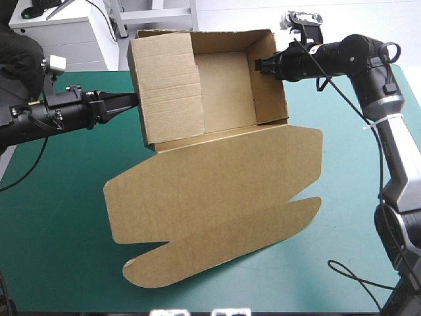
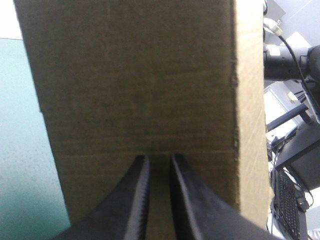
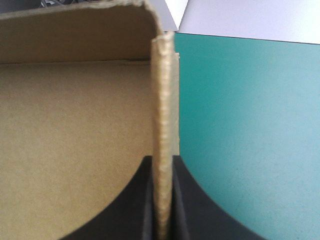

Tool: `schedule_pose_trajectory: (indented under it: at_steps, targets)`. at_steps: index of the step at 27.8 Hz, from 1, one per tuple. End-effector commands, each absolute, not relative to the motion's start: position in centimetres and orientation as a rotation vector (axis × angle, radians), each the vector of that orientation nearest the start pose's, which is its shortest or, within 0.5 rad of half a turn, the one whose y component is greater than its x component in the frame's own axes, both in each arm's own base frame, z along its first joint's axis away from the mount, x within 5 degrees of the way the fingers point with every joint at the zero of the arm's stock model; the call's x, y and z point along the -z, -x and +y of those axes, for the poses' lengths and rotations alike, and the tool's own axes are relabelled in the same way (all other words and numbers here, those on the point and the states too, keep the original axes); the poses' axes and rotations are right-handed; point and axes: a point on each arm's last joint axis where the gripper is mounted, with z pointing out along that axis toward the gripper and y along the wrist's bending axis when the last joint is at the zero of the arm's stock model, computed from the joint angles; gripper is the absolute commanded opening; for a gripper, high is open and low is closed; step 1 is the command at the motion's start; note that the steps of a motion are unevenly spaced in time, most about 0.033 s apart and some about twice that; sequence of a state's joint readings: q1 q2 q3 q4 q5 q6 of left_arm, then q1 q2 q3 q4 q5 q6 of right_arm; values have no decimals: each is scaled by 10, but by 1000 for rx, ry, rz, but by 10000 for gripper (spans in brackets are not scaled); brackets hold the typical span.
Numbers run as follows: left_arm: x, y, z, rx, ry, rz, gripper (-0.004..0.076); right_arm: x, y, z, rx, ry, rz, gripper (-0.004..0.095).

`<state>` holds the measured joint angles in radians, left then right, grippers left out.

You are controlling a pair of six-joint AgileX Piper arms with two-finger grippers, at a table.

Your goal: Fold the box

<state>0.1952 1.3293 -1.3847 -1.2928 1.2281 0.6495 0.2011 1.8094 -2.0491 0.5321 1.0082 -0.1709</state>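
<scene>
I see the box in the upper middle of the frame, between my tools: the left tool is open at its left wall, the right tool pinches its right wall, and the lid lies flat on the worktop below.

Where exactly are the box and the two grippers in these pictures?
box (image 1: 227, 92): high view, on its inside floor.
left gripper (image 1: 133, 99): high view, at its tip, by the box's outer wall.
right gripper (image 3: 162, 162): right wrist view, between its fingertips, pinching the box's wall.
</scene>
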Motion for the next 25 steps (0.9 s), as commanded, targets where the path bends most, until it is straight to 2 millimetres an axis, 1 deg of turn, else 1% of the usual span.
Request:
schedule_pose_trajectory:
  at_steps: [1, 2, 3, 4, 6, 8, 17, 21, 25]
  targets:
    - [-465, -242, -40, 1251, -362, 1851, 256, -477, -371, 118, -708, 279, 2023, -15]
    - [-465, -242, -41, 1250, -363, 1850, 291, -476, -372, 117, -704, 267, 2025, -15]
    - [-465, -242, -41, 1250, -363, 1850, 348, -475, -374, 117, -698, 261, 2028, -15]
    - [-465, -241, -41, 1247, -365, 1851, 374, -475, -374, 117, -698, 262, 2026, -15]
    - [-466, -240, -41, 1241, -369, 1852, 414, -475, -374, 120, -696, 265, 2016, -15]
    - [-465, -240, -41, 1228, -372, 1863, 433, -475, -375, 125, -692, 271, 2002, -14]
    - [-456, -241, -38, 1149, -369, 1955, 434, -477, -367, 153, -667, 328, 1971, -11]
    - [-451, -243, -35, 1082, -374, 2007, 434, -476, -362, 165, -654, 357, 1965, -10]
    - [-444, -246, -30, 1004, -286, 2099, 428, -476, -355, 181, -630, 397, 1961, 1]
